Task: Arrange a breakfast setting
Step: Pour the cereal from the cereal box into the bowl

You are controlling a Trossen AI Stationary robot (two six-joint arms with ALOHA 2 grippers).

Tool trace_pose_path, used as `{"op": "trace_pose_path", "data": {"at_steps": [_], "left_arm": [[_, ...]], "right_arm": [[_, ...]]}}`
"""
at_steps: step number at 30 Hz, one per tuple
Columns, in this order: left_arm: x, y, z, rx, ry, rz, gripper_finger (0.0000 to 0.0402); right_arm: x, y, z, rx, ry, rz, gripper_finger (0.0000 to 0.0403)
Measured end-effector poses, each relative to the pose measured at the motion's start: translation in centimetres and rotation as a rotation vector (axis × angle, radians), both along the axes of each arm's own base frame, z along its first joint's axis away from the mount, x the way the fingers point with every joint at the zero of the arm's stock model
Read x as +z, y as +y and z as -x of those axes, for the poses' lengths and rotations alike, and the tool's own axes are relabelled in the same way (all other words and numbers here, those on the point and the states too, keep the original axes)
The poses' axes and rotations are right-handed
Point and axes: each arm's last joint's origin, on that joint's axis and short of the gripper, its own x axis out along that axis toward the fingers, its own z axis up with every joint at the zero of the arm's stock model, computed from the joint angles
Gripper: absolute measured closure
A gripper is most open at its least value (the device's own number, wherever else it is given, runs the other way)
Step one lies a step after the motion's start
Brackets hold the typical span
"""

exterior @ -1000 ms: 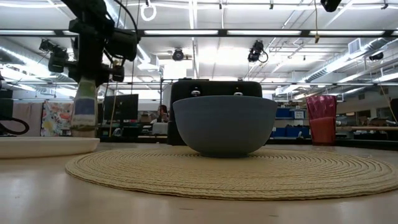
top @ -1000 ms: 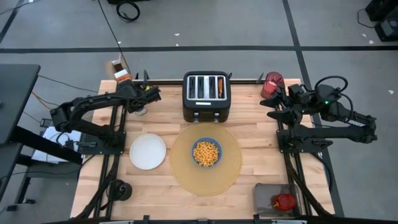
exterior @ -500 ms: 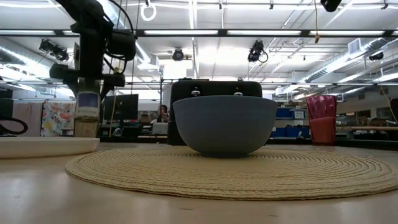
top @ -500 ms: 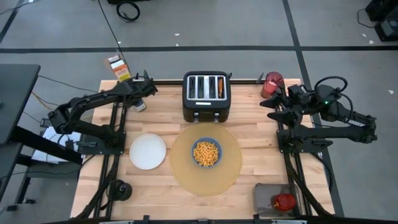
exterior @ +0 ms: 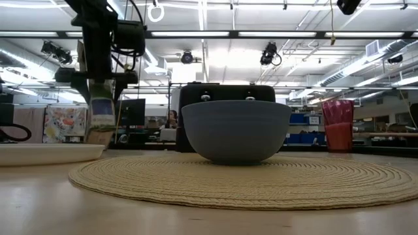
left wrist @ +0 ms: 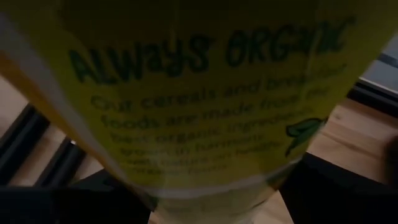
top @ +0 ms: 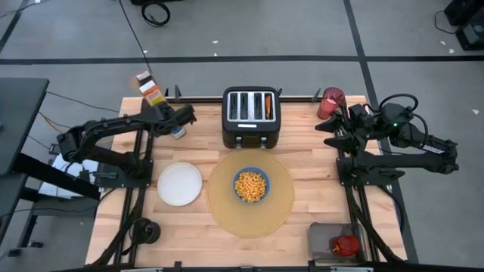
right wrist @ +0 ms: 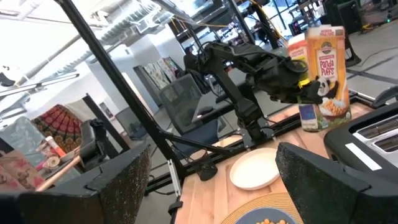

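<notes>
My left gripper (top: 178, 119) is part open around the tall yellow-and-brown cereal box (top: 155, 98) at the table's far left, left of the black toaster (top: 251, 115). The box fills the left wrist view (left wrist: 199, 93) and shows in the low view (exterior: 101, 111). The blue bowl (top: 251, 185) holds cereal and sits on the tan placemat (top: 280, 208). The white plate (top: 180, 183) lies left of the mat. The red cup (top: 330, 100) stands far right, near my open, empty right gripper (top: 334, 130). The red apple (top: 345, 244) lies in a grey tray. No spoon shows. My left gripper has the cereal box between its two fingers at about mid height (right wrist: 303, 87), coming at a downward slant from the table's left side. The box stands nearly upright, its top (top: 145, 81) tipped toward the far left. Whether its lower end (exterior: 98, 137) touches the table, I cannot tell.
The toaster stands at the far middle, close to the right of the box. The grey tray (top: 325, 236) sits at the near right corner. Bare wood lies in front of the plate and right of the mat.
My left gripper has carried the cereal box a short way toward the table's right, closer to the toaster, and has opened wider around it. The box has tipped a little as it went.
</notes>
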Motion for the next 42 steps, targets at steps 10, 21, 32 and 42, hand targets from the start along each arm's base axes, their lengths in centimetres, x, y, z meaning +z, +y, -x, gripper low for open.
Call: {"op": "trace_pose_path", "data": {"at_steps": [10, 21, 32, 42], "left_arm": [[-1.0, -1.0, -1.4, -0.053, 0.070, -0.043, 0.0108], [-2.3, -0.5, -2.1, -0.030, 0.295, -0.278, 0.0134], [-4.0, -0.2, -2.7, 0.002, 0.342, -0.295, 0.0127], [-3.9, -1.2, -2.8, -0.015, 0.326, -0.265, 0.0127]], "right_arm": [[0.0, 0.1, 0.0, 0.019, 0.000, -0.001, 0.0055], [0.0, 0.1, 0.0, 0.021, 0.008, -0.029, 0.0055], [-0.2, 0.1, 0.0, 0.027, 0.026, -0.057, 0.0055], [-0.6, 0.2, 0.0, 0.055, 0.072, -0.065, 0.0055]]}}
